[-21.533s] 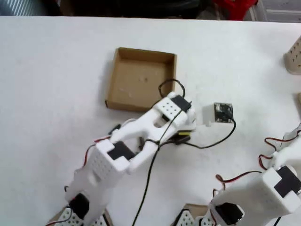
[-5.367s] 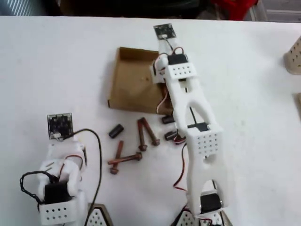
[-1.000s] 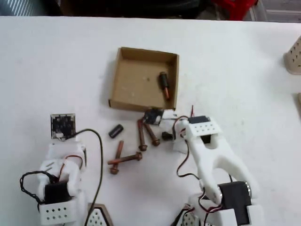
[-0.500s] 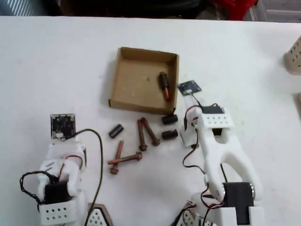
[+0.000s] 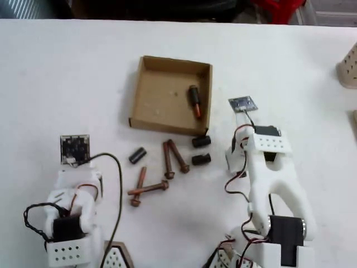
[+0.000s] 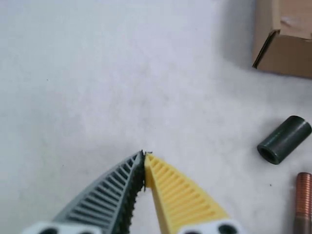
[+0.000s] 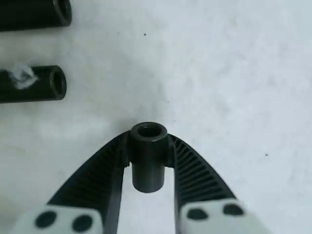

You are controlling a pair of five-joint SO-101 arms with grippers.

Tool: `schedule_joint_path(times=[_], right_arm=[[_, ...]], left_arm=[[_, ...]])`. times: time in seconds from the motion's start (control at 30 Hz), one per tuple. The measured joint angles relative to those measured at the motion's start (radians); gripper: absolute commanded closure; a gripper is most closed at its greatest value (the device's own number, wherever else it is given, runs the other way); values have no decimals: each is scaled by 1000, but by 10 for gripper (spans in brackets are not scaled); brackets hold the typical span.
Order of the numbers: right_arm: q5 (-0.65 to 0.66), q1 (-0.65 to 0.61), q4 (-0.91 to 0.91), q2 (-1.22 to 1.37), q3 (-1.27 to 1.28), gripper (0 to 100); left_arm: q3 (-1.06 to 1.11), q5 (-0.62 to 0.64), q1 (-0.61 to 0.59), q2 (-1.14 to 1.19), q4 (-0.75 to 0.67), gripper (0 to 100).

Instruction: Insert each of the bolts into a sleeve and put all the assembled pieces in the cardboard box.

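Note:
In the right wrist view my right gripper [image 7: 148, 139] is shut on a short black sleeve [image 7: 147, 168], held upright just above the table. Two more black sleeves [image 7: 31, 84] [image 7: 34, 12] lie beyond it. From above, these sleeves [image 5: 201, 159] [image 5: 201, 141] lie left of the right arm [image 5: 268, 162], and a third sleeve [image 5: 137, 154] lies further left. Several copper bolts [image 5: 167, 159] [image 5: 149, 190] are scattered between them. The cardboard box [image 5: 146, 95] holds one assembled piece [image 5: 194, 100]. My left gripper [image 6: 145, 156] is shut and empty near the table's front left.
The left arm [image 5: 70, 223] sits folded at the front left with its cable looping beside the bolts. A pale perforated block [image 5: 348, 67] stands at the right edge. In the left wrist view a sleeve [image 6: 284, 139], a bolt end [image 6: 303, 195] and a box corner [image 6: 282, 39] show.
The right arm has shifted right, away from the bolts and the box front, uncovering the two sleeves beside it. The left arm has not moved.

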Motion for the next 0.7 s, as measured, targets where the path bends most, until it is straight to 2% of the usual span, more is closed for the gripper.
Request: schedule_joint_path(times=[0.23, 0.53, 0.7], right_arm=[[-3, 9, -29, 0, 0, 981], [-3, 12, -32, 0, 2, 981], [-3, 11, -32, 0, 2, 981]], left_arm=[[-8, 0, 17, 0, 8, 979], [-144, 0, 17, 5, 127, 979], [-287, 0, 18, 204, 130, 978]])
